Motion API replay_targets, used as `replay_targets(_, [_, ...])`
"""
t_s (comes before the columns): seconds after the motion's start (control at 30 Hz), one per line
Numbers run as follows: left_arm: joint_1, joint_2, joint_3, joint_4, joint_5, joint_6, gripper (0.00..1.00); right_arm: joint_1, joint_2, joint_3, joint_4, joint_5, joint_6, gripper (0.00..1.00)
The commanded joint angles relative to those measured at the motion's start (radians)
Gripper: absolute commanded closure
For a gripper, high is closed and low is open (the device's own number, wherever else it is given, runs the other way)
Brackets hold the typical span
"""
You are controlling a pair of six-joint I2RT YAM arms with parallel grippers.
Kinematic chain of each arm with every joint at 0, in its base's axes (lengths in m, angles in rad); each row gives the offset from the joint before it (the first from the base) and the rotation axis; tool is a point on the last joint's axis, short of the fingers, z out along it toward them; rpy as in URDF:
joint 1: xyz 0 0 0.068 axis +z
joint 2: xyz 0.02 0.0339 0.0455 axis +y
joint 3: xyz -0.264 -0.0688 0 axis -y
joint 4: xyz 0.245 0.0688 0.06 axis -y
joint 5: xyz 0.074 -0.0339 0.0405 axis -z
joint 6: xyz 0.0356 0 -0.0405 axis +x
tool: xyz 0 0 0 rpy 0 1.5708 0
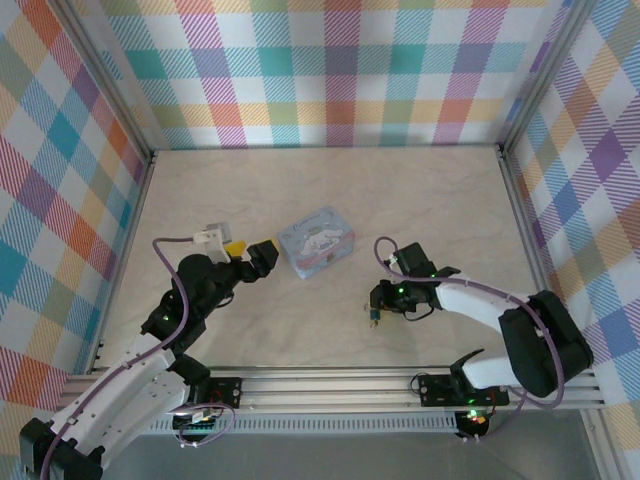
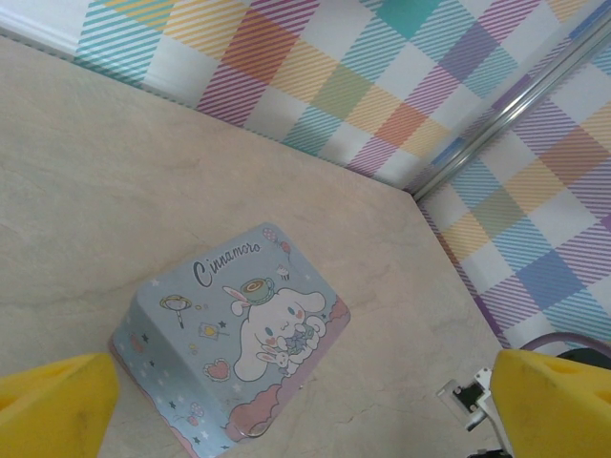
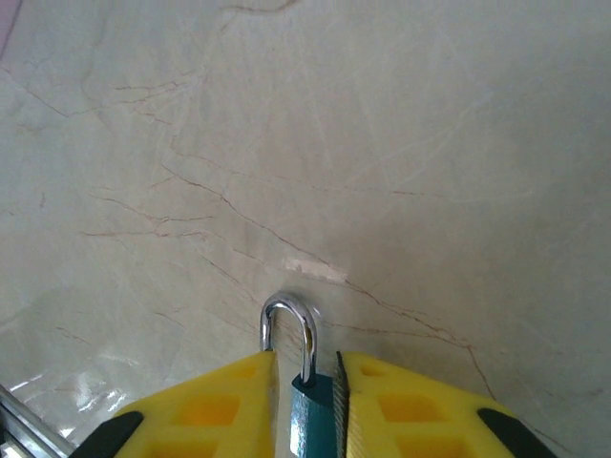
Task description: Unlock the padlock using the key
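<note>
The pastel blue cartoon tin sits shut on the marble-patterned table, left of centre in the top view. Its printed lid faces up and its contents are hidden. In the left wrist view it lies at an angle, one corner towards the camera.

The padlock is to the right of the tin and well apart from it, at the tip of the right arm. Its dark teal body is sunk between the yellow fingers. The silvery shackle pokes out past the fingertips, so the long axis runs in line with the fingers and the shackle end points away from the wrist, towards the tabletop. Whether the shackle touches the table cannot be told.

The left gripper hangs just beside the tin's left end. Its jaws are spread wide, with one yellow fingertip at each lower corner of the left wrist view, and they hold nothing. The right gripper has its jaws opening around the padlock body, with a gap on the left. A thin ridged strip lies against the body on the right; what it is cannot be told.
</note>
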Motion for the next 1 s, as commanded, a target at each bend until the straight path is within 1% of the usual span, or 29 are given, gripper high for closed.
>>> replay_targets(0.0, [-0.008, -0.013, 0.02, 0.037, -0.003, -0.003, 0.0, -0.004, -0.068, 0.032, -0.04, 0.043, 0.001, 0.73])
replay_targets(0.17, [-0.008, -0.005, 0.029, 0.033, -0.024, -0.001, 0.0, -0.005, -0.187, 0.047, -0.044, 0.154, 0.006, 0.66])
replay_targets(0.37, [-0.008, 0.029, 0.077, -0.015, -0.112, 0.031, 0.0, -0.007, -0.306, 0.035, 0.047, 0.343, 0.012, 0.55])
replay_targets(0.57, [-0.007, 0.069, 0.069, 0.004, -0.25, 0.126, 0.0, -0.032, -0.347, 0.05, 0.095, 0.493, -0.108, 0.39])
replay_targets(0.63, [-0.006, 0.078, 0.059, 0.022, -0.304, 0.157, 0.0, -0.046, -0.353, 0.052, 0.116, 0.552, -0.144, 0.31])
replay_targets(0.7, [-0.006, 0.089, 0.055, 0.032, -0.351, 0.197, 0.0, -0.06, -0.36, 0.044, 0.145, 0.632, -0.165, 0.14])
replay_targets(0.77, [-0.006, 0.102, 0.056, 0.034, -0.387, 0.234, 0.0, -0.079, -0.366, 0.029, 0.189, 0.703, -0.193, 0.01])
replay_targets(0.87, [-0.005, 0.126, 0.057, 0.042, -0.445, 0.29, 0.0, -0.125, -0.368, 0.003, 0.263, 0.746, -0.267, 0.0])
replay_targets(0.97, [0.002, 0.143, 0.035, 0.082, -0.563, 0.318, 0.0, -0.173, -0.357, -0.022, 0.351, 0.752, -0.336, 0.0])
